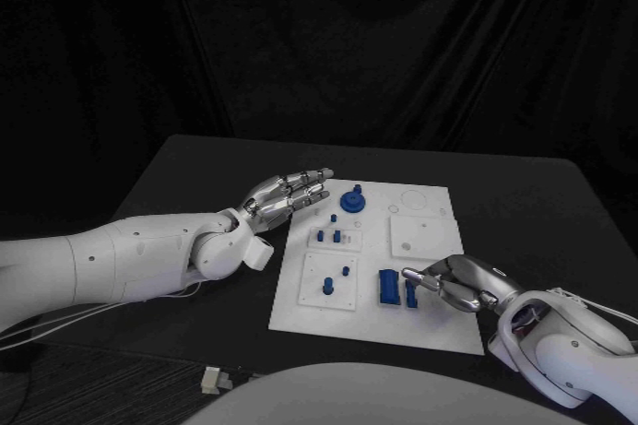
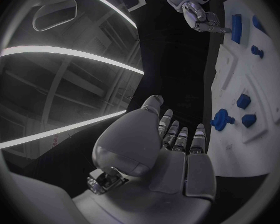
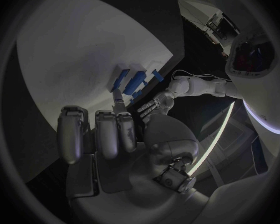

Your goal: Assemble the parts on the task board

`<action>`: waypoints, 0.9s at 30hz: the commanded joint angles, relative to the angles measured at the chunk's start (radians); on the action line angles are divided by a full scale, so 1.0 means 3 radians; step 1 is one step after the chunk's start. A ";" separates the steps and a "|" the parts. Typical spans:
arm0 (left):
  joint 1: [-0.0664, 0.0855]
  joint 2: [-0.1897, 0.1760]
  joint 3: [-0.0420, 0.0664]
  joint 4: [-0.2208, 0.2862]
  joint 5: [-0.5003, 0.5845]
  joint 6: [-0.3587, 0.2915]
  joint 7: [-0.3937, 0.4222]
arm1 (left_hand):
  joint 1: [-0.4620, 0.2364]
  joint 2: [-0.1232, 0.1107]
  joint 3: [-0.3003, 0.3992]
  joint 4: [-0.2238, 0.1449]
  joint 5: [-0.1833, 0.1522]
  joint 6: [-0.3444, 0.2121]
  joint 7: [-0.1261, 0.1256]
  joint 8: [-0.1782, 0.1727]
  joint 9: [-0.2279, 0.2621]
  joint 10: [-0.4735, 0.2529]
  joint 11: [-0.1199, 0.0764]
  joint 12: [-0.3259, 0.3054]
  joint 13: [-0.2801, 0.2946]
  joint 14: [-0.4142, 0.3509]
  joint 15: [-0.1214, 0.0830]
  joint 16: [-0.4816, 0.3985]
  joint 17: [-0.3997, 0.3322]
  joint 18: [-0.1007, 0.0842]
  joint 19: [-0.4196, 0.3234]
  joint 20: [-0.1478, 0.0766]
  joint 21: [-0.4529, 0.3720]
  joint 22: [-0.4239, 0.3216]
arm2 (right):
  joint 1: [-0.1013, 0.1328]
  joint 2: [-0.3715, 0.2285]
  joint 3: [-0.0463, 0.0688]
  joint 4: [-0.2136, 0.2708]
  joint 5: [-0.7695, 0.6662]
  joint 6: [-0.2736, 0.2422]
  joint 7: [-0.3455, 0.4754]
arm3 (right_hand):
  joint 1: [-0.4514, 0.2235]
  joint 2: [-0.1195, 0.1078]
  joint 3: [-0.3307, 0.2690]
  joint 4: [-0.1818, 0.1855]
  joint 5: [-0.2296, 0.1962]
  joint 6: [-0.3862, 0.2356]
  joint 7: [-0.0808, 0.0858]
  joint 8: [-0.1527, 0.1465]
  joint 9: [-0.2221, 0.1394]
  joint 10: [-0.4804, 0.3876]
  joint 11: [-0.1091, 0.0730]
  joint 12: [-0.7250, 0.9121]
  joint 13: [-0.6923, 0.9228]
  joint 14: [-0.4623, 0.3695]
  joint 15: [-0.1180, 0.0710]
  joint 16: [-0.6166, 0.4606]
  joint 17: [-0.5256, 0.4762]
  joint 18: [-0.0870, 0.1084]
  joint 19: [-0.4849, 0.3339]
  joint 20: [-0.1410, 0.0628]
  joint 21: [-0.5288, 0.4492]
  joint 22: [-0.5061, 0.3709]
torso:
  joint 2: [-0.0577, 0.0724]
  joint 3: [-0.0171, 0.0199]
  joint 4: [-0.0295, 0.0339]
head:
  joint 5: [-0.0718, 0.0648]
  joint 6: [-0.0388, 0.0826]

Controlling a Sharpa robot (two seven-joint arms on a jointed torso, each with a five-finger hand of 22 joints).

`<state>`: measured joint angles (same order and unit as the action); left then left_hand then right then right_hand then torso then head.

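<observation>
The white task board lies in the middle of the black table. A round blue part stands near its far edge, with small blue pegs and two more pegs on square plates nearer me. An upright blue block stands toward the front. My left hand hovers at the board's left edge, fingers stretched out, holding nothing; the round part lies just beyond its fingers. My right hand sits on the board's right side, fingers curled, one fingertip pointing close to the blue parts.
A blank white square plate lies on the board's right half. A small white connector with a cable lies near the table's front edge at the left. Black curtains hang behind the table.
</observation>
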<state>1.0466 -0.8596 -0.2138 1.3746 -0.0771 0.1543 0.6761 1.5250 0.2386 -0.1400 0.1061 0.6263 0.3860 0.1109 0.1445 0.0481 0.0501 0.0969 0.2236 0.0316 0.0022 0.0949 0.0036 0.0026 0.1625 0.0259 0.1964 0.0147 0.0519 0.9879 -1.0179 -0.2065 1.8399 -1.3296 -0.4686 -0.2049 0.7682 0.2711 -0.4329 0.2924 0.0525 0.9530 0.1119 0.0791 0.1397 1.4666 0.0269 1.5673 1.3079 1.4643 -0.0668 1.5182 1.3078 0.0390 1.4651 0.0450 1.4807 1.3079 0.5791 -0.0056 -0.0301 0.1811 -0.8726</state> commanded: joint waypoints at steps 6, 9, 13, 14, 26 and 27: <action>0.0002 -0.0026 0.0004 0.0047 0.0017 -0.0004 0.0168 | 0.0041 0.0000 0.0020 0.0007 0.0018 -0.0007 0.0014 -0.0002 -0.0001 -0.0004 0.0025 0.0007 0.0003 0.0002 0.0014 -0.0003 -0.0003 0.0046 -0.0001 0.0029 0.0010 0.0001 | 0.0217 -0.0160 0.0002 0.0128 0.0716 -0.0771 0.0969 | 0.0073 -0.0029 -0.0085 -0.0015 -0.0003 0.0190 -0.0041 0.0097 -0.0001 0.0347 -0.0016 0.0012 0.0876 0.0263 0.0006 0.0012 0.0355 -0.0051 0.0212 0.0008 0.0025 0.0773 | -0.0002 0.0000 -0.0003 | -0.0006 0.0000; 0.0002 -0.0024 0.0004 0.0048 0.0017 -0.0013 0.0185 | 0.0033 -0.0003 0.0018 0.0012 0.0013 0.0001 0.0014 0.0003 0.0000 -0.0001 0.0026 0.0012 0.0004 0.0002 0.0016 -0.0003 -0.0003 0.0046 0.0000 0.0032 0.0011 0.0000 | 0.0361 -0.0200 0.0002 0.0141 0.1206 -0.0980 0.1424 | 0.0153 -0.0029 -0.0078 -0.0016 0.0006 0.0307 -0.0075 0.0154 0.0008 0.0347 -0.0046 0.0012 0.0876 0.0198 -0.0012 -0.0101 0.0058 -0.0008 0.0130 -0.0006 -0.0131 0.0714 | -0.0002 0.0001 -0.0005 | -0.0008 0.0000; 0.0002 -0.0014 0.0004 0.0048 0.0017 -0.0055 0.0229 | -0.0026 -0.0003 -0.0002 0.0080 -0.0039 0.0009 0.0011 0.0007 0.0000 0.0005 0.0023 0.0026 0.0004 0.0001 0.0011 -0.0005 -0.0004 0.0046 -0.0005 0.0027 0.0008 -0.0009 | 0.0485 -0.0216 0.0002 0.0111 0.1850 -0.1162 0.1992 | 0.0274 -0.0105 -0.0080 -0.0007 0.0051 0.0351 -0.0105 0.0152 -0.0024 -0.0246 -0.0085 -0.1510 -0.0521 -0.0491 0.0003 -0.1630 -0.2290 0.0381 -0.0884 0.0023 -0.2113 -0.0145 | -0.0004 0.0002 0.0000 | -0.0021 0.0000; 0.0002 -0.0011 0.0004 0.0048 0.0017 -0.0068 0.0238 | -0.0047 -0.0005 -0.0012 0.0113 -0.0057 0.0016 0.0009 0.0010 0.0001 0.0008 0.0015 0.0033 0.0005 -0.0003 -0.0001 -0.0008 -0.0006 0.0047 -0.0009 0.0017 0.0005 -0.0016 | 0.0496 -0.0214 0.0001 0.0100 0.1930 -0.1175 0.2060 | 0.0283 -0.0107 -0.0076 0.0007 0.0060 0.0348 -0.0086 0.0145 -0.0035 -0.0384 -0.0063 -0.1878 -0.0822 -0.0585 0.0026 -0.2026 -0.2686 0.0444 -0.1047 0.0041 -0.2542 -0.0385 | -0.0004 0.0002 0.0000 | -0.0020 0.0000; 0.0002 -0.0003 0.0004 0.0044 0.0017 -0.0129 0.0298 | -0.0047 -0.0038 -0.0034 0.0218 -0.0047 0.0081 -0.0034 0.0032 0.0004 0.0032 -0.0069 0.0071 0.0007 -0.0007 -0.0110 -0.0012 -0.0009 0.0049 -0.0041 -0.0095 -0.0015 -0.0066 | 0.0539 -0.0133 0.0000 -0.0094 0.2596 -0.1031 0.2474 | 0.0487 -0.0207 0.0029 -0.0008 0.0077 0.0090 0.0245 0.0079 -0.0213 -0.2034 0.0491 -0.4047 -0.3179 -0.1980 0.0720 -0.3872 -0.3905 0.0471 -0.1955 0.0704 -0.4611 -0.2135 | 0.0002 0.0000 0.0008 | -0.0016 0.0000; 0.0000 -0.0008 0.0001 0.0038 0.0000 -0.0091 0.0001 | -0.1563 -0.0257 0.0107 0.0036 -0.0663 -0.0347 -0.0132 -0.0129 -0.0160 -0.0167 -0.0323 -0.0179 -0.0105 -0.0007 -0.0316 -0.0012 -0.0009 -0.0163 -0.0086 -0.0243 -0.0049 -0.0173 | 0.0533 -0.0137 -0.0001 -0.0083 0.2285 -0.0995 0.2219 | -0.0451 -0.0415 0.0440 -0.0299 -0.0175 -0.0889 0.0042 -0.0264 -0.0466 -0.2894 0.0300 -0.4394 -0.3520 -0.2840 0.0570 -0.4222 -0.4031 0.0253 -0.2830 0.0436 -0.4700 -0.2790 | -0.0002 0.0001 0.0004 | -0.0007 0.0000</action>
<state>1.0465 -0.8624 -0.2140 1.3854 -0.0772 0.1267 0.6757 1.4768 0.2239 -0.1534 0.1666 0.5979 0.4013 0.1008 0.1510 0.0460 0.0530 0.0744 0.2409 0.0321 -0.0010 0.0615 0.0036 0.0008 0.1624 0.0124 0.1689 0.0147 0.0297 1.1480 -1.0584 -0.2080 1.8136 -0.6360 -0.7666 0.4656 0.7182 0.1767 -0.3300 0.2229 0.0238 0.7571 0.1398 0.0313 0.0230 0.6552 0.1291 0.2733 0.2764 0.6721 0.1153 0.2763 0.1083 0.1293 0.6790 0.1976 0.0627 0.5167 0.5787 -0.0052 -0.0288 0.1786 -0.8726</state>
